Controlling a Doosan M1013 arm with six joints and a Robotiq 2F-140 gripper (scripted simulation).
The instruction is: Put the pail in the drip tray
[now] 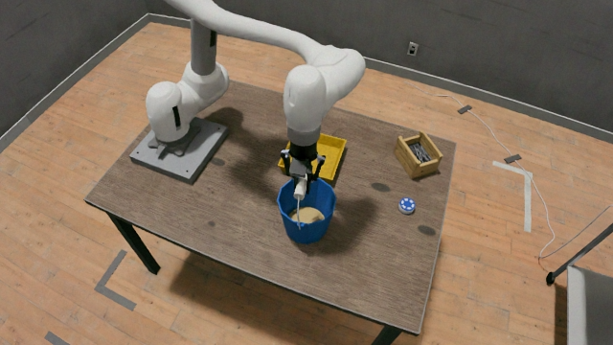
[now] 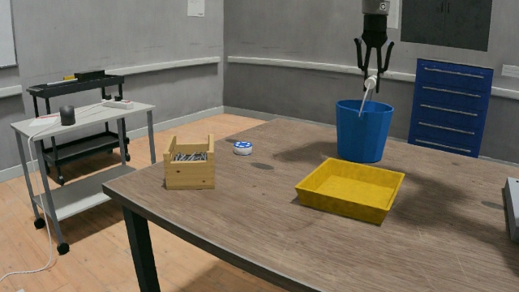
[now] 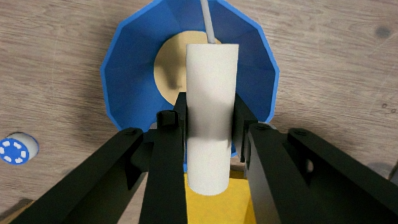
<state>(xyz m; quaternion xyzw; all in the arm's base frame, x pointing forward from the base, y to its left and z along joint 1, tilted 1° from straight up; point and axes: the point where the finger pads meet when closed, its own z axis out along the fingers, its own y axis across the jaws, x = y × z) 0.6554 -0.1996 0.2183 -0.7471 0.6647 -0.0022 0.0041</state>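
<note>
The blue pail (image 1: pixel 306 211) stands upright on the table, with a tan fill inside; it also shows in the exterior view (image 2: pixel 363 130) and the wrist view (image 3: pixel 190 70). Its thin wire bail rises to a white cylindrical handle grip (image 3: pixel 211 117). My gripper (image 1: pixel 300 179) is directly above the pail and is shut on this white grip (image 2: pixel 370 82). The yellow drip tray (image 1: pixel 319 152) sits empty on the table just behind the pail, toward the table's back edge; in the exterior view (image 2: pixel 352 189) it lies in front of the pail.
A wooden crate of nails (image 1: pixel 418 154) stands at the table's far right. A small blue-and-white round puck (image 1: pixel 406 205) lies to the right of the pail. The arm's grey base plate (image 1: pixel 179 149) is at the table's left.
</note>
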